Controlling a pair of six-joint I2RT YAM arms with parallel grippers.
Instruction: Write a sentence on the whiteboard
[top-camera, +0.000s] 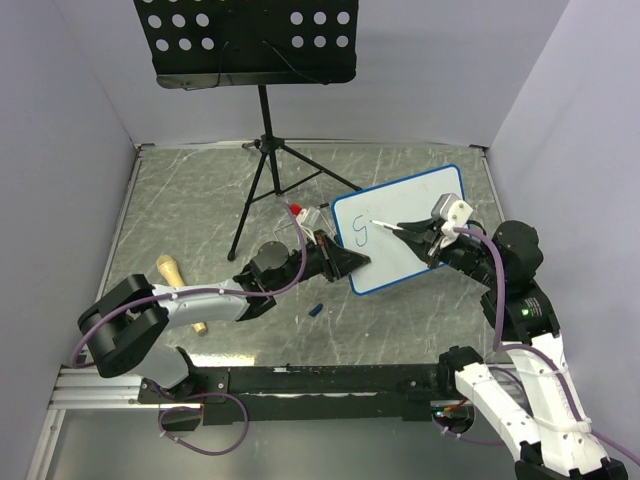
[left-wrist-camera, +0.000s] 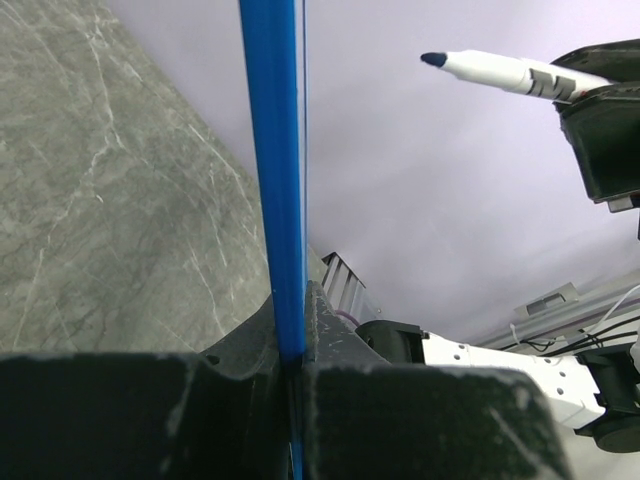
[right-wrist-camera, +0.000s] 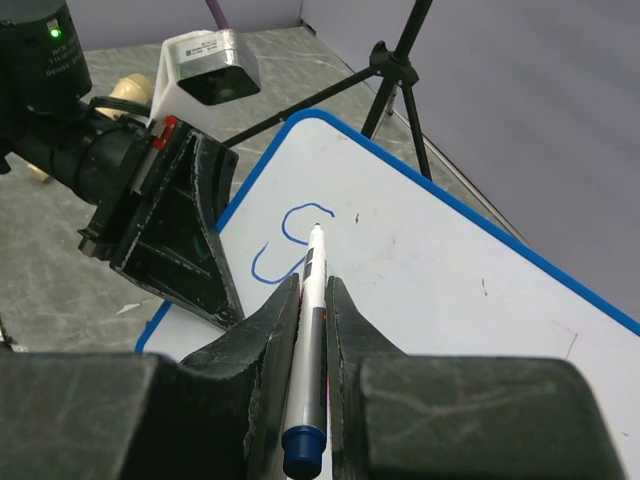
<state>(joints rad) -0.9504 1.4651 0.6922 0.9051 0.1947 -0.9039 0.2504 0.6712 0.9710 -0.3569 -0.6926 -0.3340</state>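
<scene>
1. Top external: the whiteboard (top-camera: 420, 215) is tilted above the grey marbled table (top-camera: 180, 200), right of centre. It has a white face and a rounded blue frame.
2. My left gripper (top-camera: 345, 262) pinches the board's lower-left frame edge. The left wrist view shows the thin blue rim squeezed between black fingers.
3. My right gripper (top-camera: 420, 235) is clamped on a white marker (top-camera: 385, 225) with a blue tip. I cannot tell whether the tip touches the board.
4. The sentence (right-wrist-camera: 290, 245) is one thin blue S-shaped curl near the board's left end.
5. A black perforated music-stand tray (top-camera: 245, 40) stands behind on a tripod.
6. A small blue cap (top-camera: 315, 310) lies on the table.
</scene>
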